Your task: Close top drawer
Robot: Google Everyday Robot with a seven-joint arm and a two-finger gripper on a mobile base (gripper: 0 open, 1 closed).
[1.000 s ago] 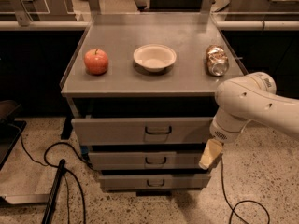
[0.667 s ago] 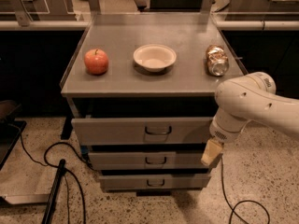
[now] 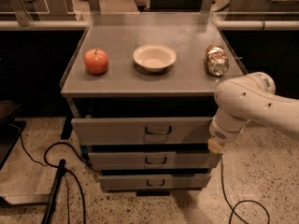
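The top drawer (image 3: 117,130) is a wide grey drawer with a small dark wire handle (image 3: 158,130) at its centre. It stands pulled out from the cabinet, with a dark gap above its front panel. My white arm (image 3: 247,101) comes in from the right. My gripper (image 3: 215,145) is at the right end of the top drawer's front panel, level with its lower edge. Only a small tan tip of it shows below the wrist.
Two narrower-looking drawer fronts (image 3: 154,160) sit below. On the cabinet top (image 3: 187,78) stand a red apple (image 3: 96,61), a white bowl (image 3: 154,57) and a crushed can (image 3: 217,59). Cables (image 3: 70,171) lie on the speckled floor to the left and right.
My gripper has been closing at the right end of the top drawer's front. The drawer has not visibly moved.
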